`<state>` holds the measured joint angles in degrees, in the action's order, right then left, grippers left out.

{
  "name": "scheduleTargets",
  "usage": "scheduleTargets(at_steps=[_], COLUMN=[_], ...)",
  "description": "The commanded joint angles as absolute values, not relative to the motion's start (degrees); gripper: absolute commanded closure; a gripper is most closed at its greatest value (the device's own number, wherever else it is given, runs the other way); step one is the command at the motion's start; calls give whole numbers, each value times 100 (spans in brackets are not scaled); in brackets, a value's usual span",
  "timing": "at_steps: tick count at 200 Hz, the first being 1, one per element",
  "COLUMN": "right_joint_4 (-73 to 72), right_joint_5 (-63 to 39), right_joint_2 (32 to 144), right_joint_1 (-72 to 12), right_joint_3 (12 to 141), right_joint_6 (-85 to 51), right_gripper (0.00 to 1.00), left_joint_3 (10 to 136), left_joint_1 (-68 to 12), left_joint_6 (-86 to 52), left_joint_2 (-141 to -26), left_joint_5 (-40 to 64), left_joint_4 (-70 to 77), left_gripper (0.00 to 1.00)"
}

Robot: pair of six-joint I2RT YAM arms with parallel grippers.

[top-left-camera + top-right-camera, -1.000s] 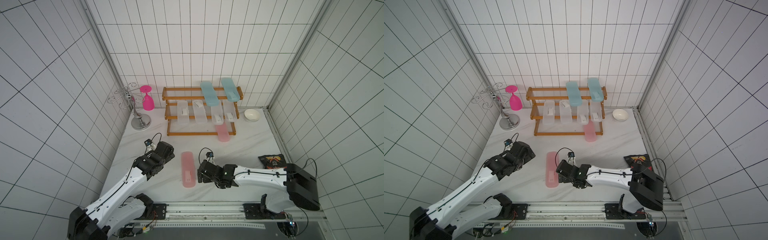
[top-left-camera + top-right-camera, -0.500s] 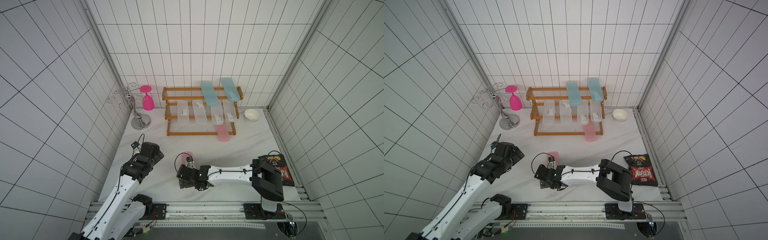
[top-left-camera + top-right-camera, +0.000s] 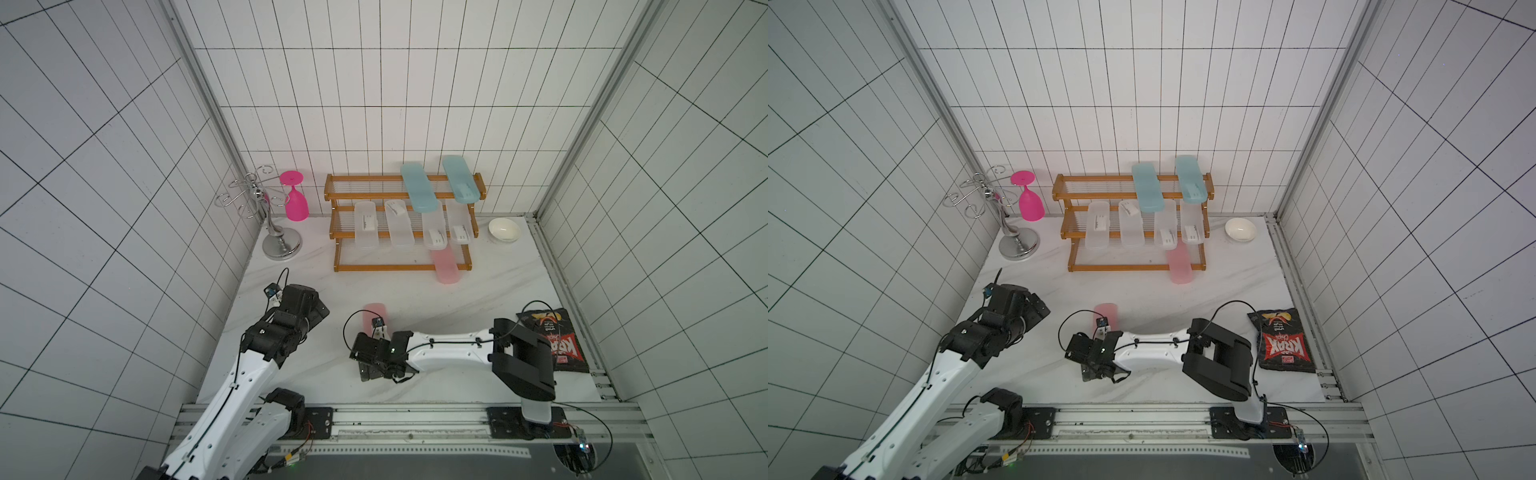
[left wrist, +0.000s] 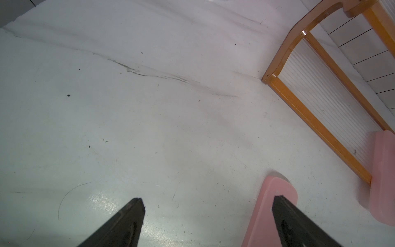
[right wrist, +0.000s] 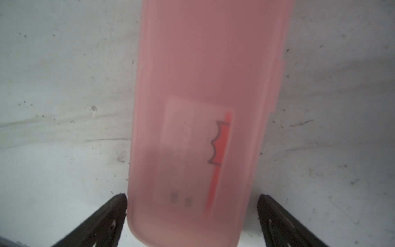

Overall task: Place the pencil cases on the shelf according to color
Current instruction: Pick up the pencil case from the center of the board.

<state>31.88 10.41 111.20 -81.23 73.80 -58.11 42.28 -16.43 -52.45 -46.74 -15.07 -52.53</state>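
Pink case (image 5: 198, 85) on scuffed white tabletop (image 3: 478, 291) between spread right jaws, contact unclear; left jaws spread.

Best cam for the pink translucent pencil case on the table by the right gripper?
Right wrist view: the pink translucent pencil case fills the frame, label visible, lying between the jaws of the open right gripper. In both top views the right arm hides all but its far end. The left wrist view catches one rounded end only.

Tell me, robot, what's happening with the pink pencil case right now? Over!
Right gripper open, straddling pink pencil case, which lies flat on the table. Left gripper open, holding nothing. Path to the shelf looks clear.
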Motion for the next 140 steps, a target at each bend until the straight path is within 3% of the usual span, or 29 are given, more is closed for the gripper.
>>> scheduleTargets(at_steps=[1, 140], right_joint_4=[3378, 3597], right_joint_5=[965, 1339], right_joint_2=[11367, 11045], right_joint_1=[-8183, -8227], right_joint_3=[7606, 7343], right_joint_6=[-5796, -5822], right_gripper=[0, 19], left_joint_3=[4159, 4324], left_joint_1=[-1617, -1617], left_joint_6=[-5169, -5054], left_joint_2=[-4614, -4499], left_joint_5=[-1456, -1463], left_joint_4=[-5161, -5252], left_gripper=[2, 3])
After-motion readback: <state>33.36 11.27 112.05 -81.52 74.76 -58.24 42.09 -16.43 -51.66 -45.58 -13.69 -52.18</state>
